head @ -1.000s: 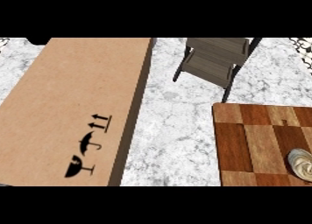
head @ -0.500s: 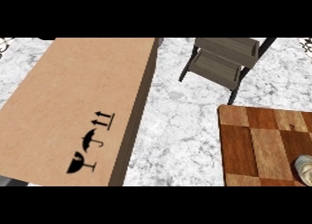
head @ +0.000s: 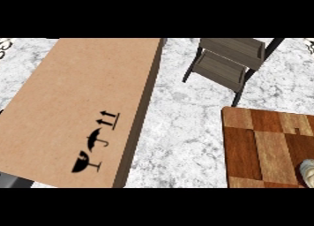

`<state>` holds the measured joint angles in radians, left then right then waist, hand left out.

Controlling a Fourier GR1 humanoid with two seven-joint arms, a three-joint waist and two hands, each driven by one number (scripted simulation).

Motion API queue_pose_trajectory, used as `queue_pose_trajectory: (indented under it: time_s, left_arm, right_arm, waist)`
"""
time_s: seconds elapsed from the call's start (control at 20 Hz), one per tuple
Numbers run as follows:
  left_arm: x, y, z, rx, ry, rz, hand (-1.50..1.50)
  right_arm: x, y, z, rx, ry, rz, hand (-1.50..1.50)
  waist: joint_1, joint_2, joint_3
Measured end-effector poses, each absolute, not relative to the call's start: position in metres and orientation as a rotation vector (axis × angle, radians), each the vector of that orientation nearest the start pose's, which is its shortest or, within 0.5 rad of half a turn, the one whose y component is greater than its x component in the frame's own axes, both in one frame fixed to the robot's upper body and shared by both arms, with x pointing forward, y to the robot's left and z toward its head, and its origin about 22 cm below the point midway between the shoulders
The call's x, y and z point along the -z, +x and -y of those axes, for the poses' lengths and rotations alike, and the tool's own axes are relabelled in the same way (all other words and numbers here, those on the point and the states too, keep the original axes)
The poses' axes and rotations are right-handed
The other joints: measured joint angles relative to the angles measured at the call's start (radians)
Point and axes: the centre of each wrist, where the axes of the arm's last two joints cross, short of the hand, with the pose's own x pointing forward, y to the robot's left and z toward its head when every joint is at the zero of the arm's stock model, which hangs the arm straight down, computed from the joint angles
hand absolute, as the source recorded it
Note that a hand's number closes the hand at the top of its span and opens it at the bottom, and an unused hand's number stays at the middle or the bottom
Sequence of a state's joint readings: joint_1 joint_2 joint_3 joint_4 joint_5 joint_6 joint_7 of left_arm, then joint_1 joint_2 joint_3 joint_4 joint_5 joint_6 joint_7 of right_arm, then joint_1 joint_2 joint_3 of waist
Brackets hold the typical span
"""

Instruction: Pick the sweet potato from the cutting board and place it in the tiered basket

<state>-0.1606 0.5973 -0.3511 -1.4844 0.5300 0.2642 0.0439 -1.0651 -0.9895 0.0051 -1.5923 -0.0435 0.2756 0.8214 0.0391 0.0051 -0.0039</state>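
The sweet potato (head: 312, 172), pale and ridged, lies on the wooden cutting board (head: 263, 145) at the lower right, partly cut off by the view's right edge. The tiered basket (head: 230, 62), with dark posts and grey-brown shelves, stands on the marble counter at the upper right, beyond the board. No hand shows in the head view. A grey piece (head: 2, 179), perhaps a forearm, pokes in at the lower left corner.
A long cardboard box (head: 75, 110) with black handling marks fills the left half of the view. A strip of marble counter (head: 182, 132) runs between the box and the board.
The view has shifted: the box has slid right and slightly up, the basket and board right and slightly down in the picture. More of the sweet potato is cut off, and more of the grey piece shows at the lower left.
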Motion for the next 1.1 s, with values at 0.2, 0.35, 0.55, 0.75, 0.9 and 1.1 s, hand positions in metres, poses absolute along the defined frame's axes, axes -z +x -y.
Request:
queue_pose_trajectory:
  time_s: [0.2, 0.35, 0.55, 0.75, 0.9, 1.1]
  left_arm:
    - [-0.039, 0.265, -0.284, 0.129, 0.056, 1.424, 0.0]
    - [-0.035, 0.264, -0.283, 0.121, 0.057, 1.418, 0.0]
    - [-0.033, 0.262, -0.286, 0.111, 0.062, 1.418, 0.0]
    - [-0.033, 0.259, -0.284, 0.109, 0.058, 1.422, 0.0]
    - [-0.034, 0.259, -0.283, 0.11, 0.063, 1.423, 0.0]
    - [-0.035, 0.259, -0.288, 0.106, 0.062, 1.422, 0.0]
  right_arm:
    - [-0.424, 0.307, 0.255, -0.615, -0.921, 1.641, 1.5]
    - [-0.426, 0.322, 0.238, -0.62, -0.912, 1.607, 1.5]
    - [-0.424, 0.342, 0.226, -0.625, -0.899, 1.562, 1.5]
    - [-0.41, 0.362, 0.216, -0.634, -0.895, 1.548, 1.5]
    - [-0.397, 0.373, 0.211, -0.645, -0.917, 1.543, 1.5]
    - [-0.384, 0.391, 0.202, -0.633, -0.952, 1.543, 1.5]
  waist:
    - [-0.002, 0.0, 0.001]
    - [-0.01, -0.002, 0.002]
    - [-0.016, -0.003, 0.002]
    - [-0.018, -0.002, 0.003]
    - [-0.022, -0.003, 0.003]
    - [-0.02, -0.002, 0.003]
